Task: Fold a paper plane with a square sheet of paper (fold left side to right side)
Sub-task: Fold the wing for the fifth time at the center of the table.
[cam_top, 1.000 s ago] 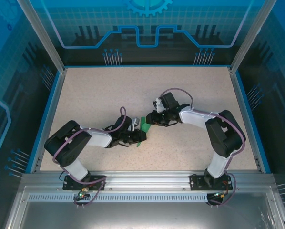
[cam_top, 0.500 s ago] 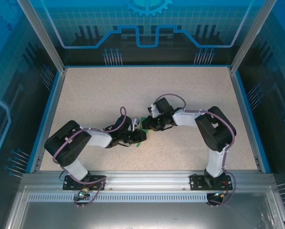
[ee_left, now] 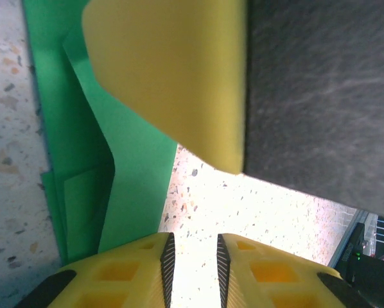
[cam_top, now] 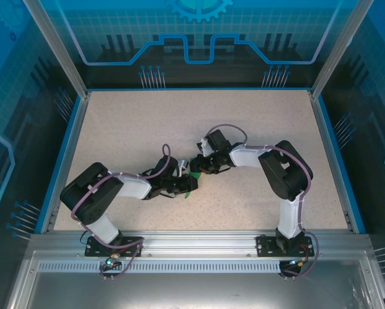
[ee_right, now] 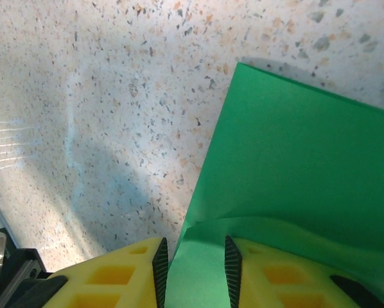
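At frame centre, the right claw (ee_right: 195, 263) is over the folded bright green paper sheet (ee_right: 295, 167), the left claw (ee_left: 191, 266) slightly apart on the speckled surface (cam_top: 128, 129).

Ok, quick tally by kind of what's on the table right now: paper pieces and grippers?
Green folded paper: 1
Grippers: 2, left gripper and right gripper
Total: 3

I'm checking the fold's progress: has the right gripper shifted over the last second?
Yes. In the top view the right gripper has slid left, away from the table's blue right rail, closing in on the left gripper over the green paper.
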### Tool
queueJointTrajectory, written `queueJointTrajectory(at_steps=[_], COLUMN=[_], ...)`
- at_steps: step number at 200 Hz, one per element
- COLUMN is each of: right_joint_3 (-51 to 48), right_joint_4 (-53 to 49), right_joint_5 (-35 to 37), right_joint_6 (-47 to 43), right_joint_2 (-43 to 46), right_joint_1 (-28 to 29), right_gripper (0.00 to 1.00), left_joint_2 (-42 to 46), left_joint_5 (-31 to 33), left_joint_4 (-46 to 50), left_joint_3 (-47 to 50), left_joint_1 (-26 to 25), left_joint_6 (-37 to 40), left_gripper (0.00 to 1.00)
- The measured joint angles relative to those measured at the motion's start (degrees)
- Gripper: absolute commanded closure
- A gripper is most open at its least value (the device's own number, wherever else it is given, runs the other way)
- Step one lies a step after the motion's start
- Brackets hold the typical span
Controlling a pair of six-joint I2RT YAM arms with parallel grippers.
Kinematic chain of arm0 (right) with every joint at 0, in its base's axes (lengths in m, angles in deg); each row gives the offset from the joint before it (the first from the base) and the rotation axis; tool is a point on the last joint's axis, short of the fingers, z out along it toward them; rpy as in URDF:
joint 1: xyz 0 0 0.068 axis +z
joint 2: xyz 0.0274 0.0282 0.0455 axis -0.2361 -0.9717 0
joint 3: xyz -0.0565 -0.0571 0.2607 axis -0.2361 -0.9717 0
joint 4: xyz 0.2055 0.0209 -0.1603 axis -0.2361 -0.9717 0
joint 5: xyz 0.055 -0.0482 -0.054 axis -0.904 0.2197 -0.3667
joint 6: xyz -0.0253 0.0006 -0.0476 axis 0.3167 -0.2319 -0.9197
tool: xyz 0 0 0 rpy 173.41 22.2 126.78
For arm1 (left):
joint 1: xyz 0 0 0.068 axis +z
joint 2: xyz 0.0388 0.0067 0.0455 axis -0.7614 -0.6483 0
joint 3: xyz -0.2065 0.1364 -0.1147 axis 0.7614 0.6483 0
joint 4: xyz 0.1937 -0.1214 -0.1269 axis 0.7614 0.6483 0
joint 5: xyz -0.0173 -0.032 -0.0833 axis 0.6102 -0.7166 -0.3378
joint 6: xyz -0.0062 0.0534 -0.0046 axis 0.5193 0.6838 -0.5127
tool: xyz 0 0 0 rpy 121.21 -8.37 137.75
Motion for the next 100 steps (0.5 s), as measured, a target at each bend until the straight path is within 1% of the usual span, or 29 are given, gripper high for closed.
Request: queueJointTrajectory(at_steps=[100], right_joint_3=[3.37], right_joint_4=[-4.28], right_joint_5=[0.37], right_joint_6=[-3.80], right_joint_2=[-1.55], right_joint_1=[-0.44], right_gripper=[0.67], left_joint_2=[0.00], left_joint_5=[0.42], left_joint_4=[-0.02], left_joint_3=[0.00], left_joint_1=[-0.02], left_joint_6=[0.02], left_gripper=[0.73])
